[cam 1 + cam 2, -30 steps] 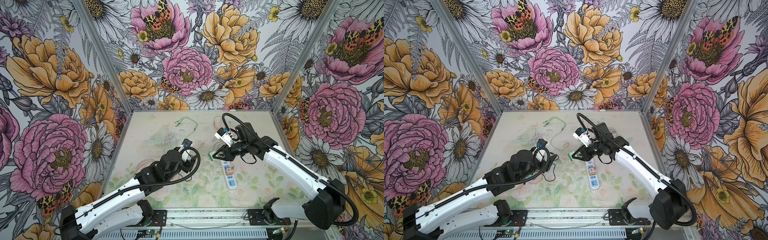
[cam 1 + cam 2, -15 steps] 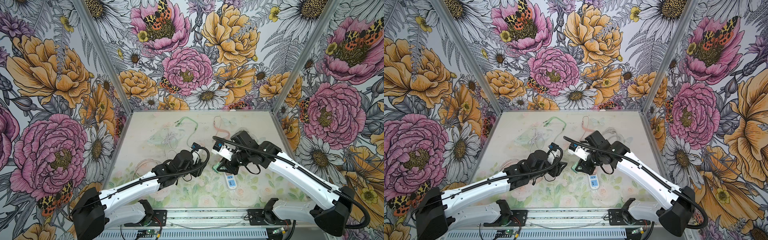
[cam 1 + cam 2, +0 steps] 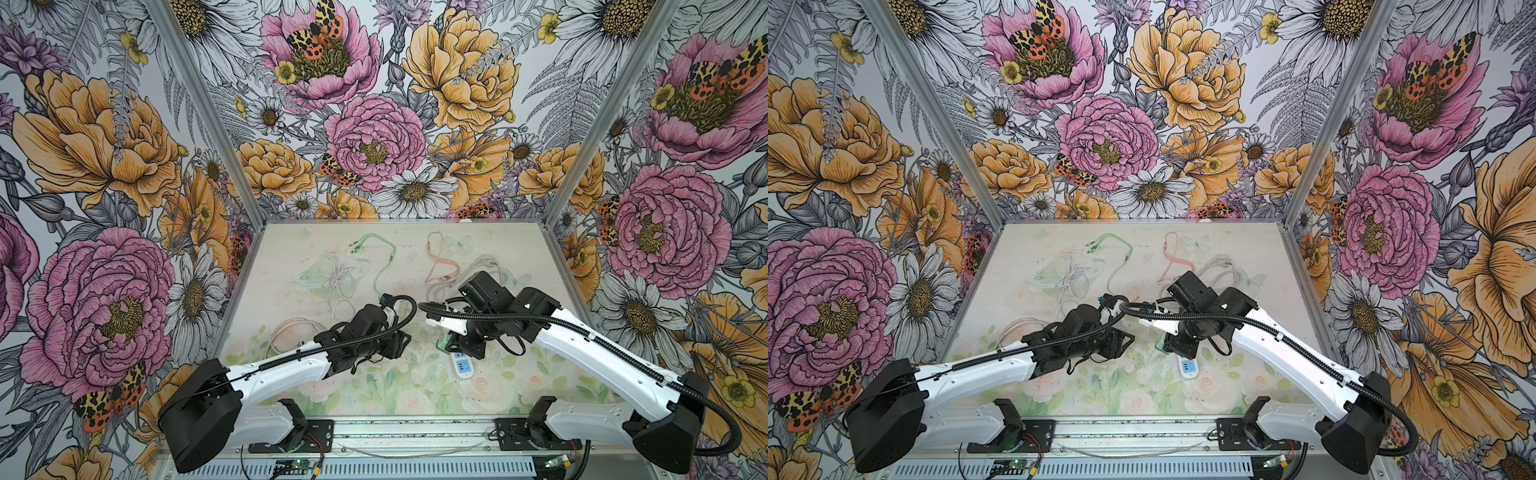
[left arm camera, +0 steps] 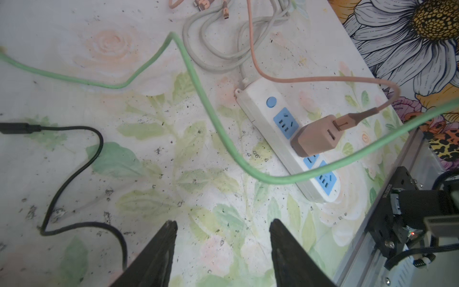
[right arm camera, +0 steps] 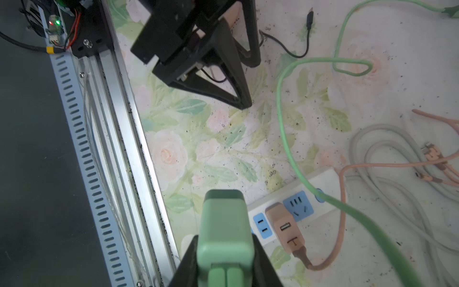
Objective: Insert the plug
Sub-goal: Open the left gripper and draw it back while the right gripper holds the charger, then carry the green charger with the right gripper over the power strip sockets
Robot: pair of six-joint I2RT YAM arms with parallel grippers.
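In both top views the right gripper (image 3: 449, 347) hangs low over the far part of the white plastic power strip with blue sockets (image 3: 464, 369). A sliver of the mint-green square plug adapter (image 3: 1160, 345) shows at its tip. The left gripper (image 3: 402, 344) sits near it above the flower-printed bench (image 3: 374, 399). How wide either gripper stands cannot be read here.

The left wrist view shows the left gripper's fingers spread wide with nothing between them but bare bench. The strip lies ahead, well apart and unbraced. A tan-pink plug adapter (image 4: 315, 136) is seated in one of its middle sockets, and the green braided cable (image 4: 198, 82) drapes across the strip. A thin black cable (image 4: 74, 174) lies loose on the bench.

In the right wrist view the right gripper is clamped on the green plug's sides, holding it above the bench by the strip's edge. Its prongs are hidden. The free two-slot socket (image 5: 260, 225) sits just beside the tan-pink adapter.

The main risks look like these:
- The green body may butt against its neighbour.
- The unseen prongs may miss the slots.
- A push may slide the unheld strip.
- The draped cable may snag.
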